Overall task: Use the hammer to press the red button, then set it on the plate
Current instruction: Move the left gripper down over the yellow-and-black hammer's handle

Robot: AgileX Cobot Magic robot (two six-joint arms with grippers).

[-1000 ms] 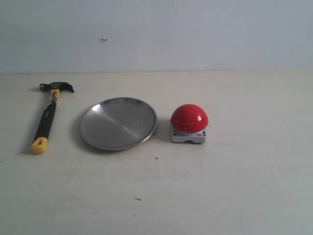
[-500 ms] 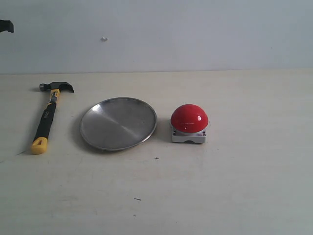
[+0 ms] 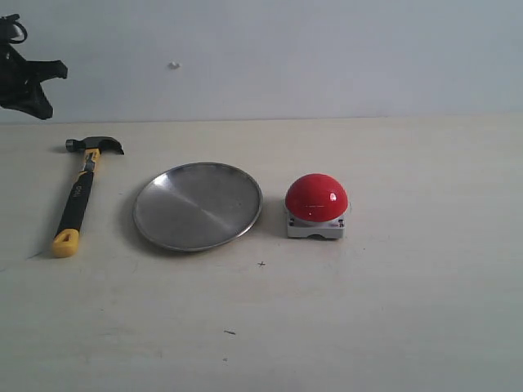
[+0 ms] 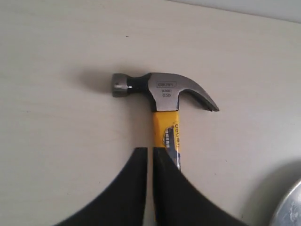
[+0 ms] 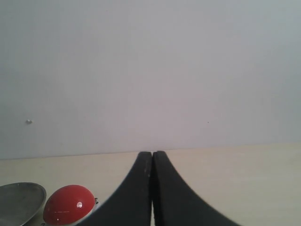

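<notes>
the left gripper (image 3: 51,91) has come further into the exterior view at its upper left, where a moment ago only a sliver of it showed; the hammer, the plate and the red button have not shifted.

exterior view: the hammer (image 3: 79,200) lies flat near the left edge of the surface (image 3: 368,310), its dark head towards the far edge and its yellow end cap towards the near edge. the plate (image 3: 198,206) sits just beside it, towards the middle, apart from it. the red button (image 3: 316,198) stands just right of the plate on its square grey-white base. the left gripper hangs well above the hammer's head, touching nothing.

left wrist view: the left gripper (image 4: 150,151) looks down on the hammer (image 4: 164,92). its fingers are only just parted, a thin slit between them with nothing in it, and one finger hides part of the yellow neck. the plate's rim (image 4: 291,207) shows at a corner.

right wrist view: the right gripper (image 5: 152,154) has its fingers pressed together, holding nothing, and faces the wall. the red button (image 5: 68,205) and the plate (image 5: 19,200) sit side by side.
</notes>
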